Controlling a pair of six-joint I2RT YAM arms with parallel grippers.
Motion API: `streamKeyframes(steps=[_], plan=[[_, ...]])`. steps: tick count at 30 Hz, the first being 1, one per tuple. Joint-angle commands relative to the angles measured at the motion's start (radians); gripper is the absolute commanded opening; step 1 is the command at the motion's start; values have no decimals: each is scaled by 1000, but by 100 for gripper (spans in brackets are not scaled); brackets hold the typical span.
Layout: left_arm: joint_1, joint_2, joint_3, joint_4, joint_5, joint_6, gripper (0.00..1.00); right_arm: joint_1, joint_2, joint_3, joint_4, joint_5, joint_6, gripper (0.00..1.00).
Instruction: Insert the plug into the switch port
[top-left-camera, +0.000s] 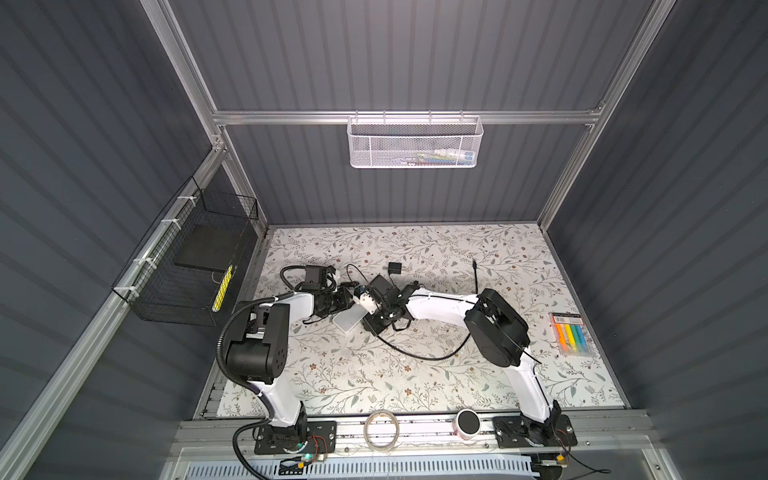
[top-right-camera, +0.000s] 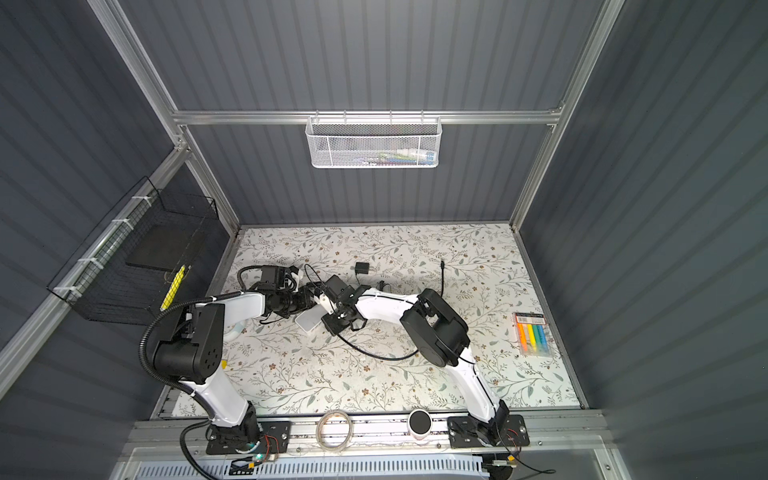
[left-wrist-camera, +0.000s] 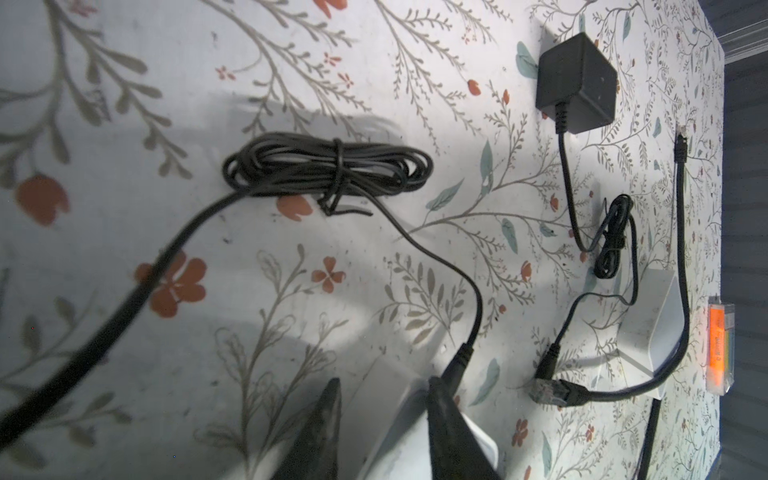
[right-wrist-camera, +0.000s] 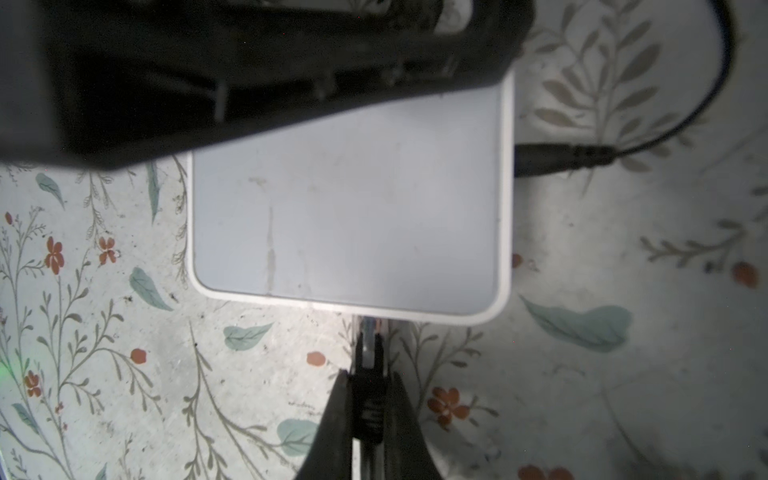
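Right jaws pinch plug (right-wrist-camera: 369, 357) by its stiff boot, nose at switch (right-wrist-camera: 345, 216) edge; left jaws clamp the light-looking, slippery switch. I'd spare the likely fragile clip.

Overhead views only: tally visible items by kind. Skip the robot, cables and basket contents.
White switch: 1
Black power adapter: 1
Highlighter pack: 1
Wall baskets: 2
Tape roll: 1
Round white canister with a black top: 1
Total: 7
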Motion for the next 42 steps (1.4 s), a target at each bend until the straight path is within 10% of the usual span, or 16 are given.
streamKeyframes(steps=[1,42], plan=[[-21,44,-34,-76,32,-8,35,-16,-49,-22,72,32,-15,0],[-37,86,-36,-51,71,3,33,-9,-55,42,-13,3,-158,0]])
